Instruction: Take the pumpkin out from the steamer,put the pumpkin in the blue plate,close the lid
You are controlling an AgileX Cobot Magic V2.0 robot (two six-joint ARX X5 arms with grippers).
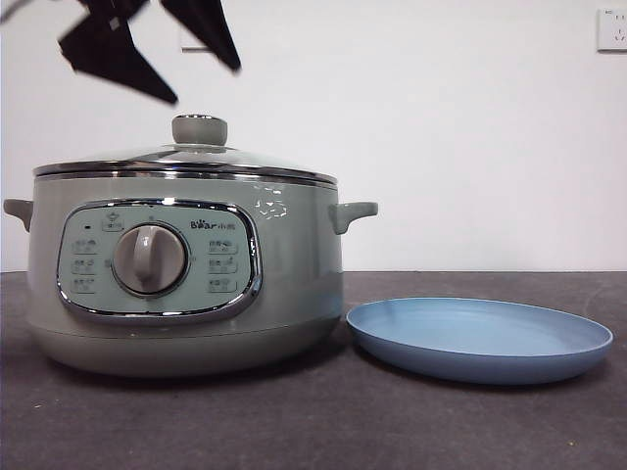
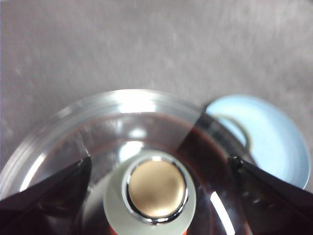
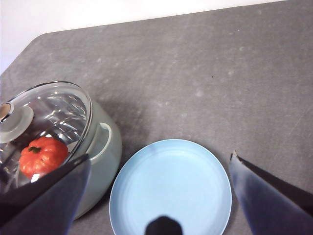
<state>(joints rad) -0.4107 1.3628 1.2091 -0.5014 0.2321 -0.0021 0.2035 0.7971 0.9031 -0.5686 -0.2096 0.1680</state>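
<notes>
On the left side of the bench I have the steamer, its sage-green body facing me with the chrome-framed panel and grey dial toward the front camera. Its lid sits closed on the chrome rim, pale green knob upright on top. Above the knob, at the upper left of the front view, I see my left tool hanging clear of the lid. From its wrist camera it looks straight down on the knob, which lies between the two jaws; the jaws are spread wide and grasp nothing, with glass showing on either side of the knob.

Through the glass, in the right wrist view, I can see the pumpkin inside the pot, orange-red with its dark green stem, lying beside the knob's position rather than under it.

Just beside the steamer's right handle lies the blue plate, flat on the bench; I cannot tell whether its rim touches the pot's base. Nothing lies in it.

My right tool hovers above the plate, jaws released and wide apart, with the plate centred between them and grey bench beyond. It does not show in the front view.
</notes>
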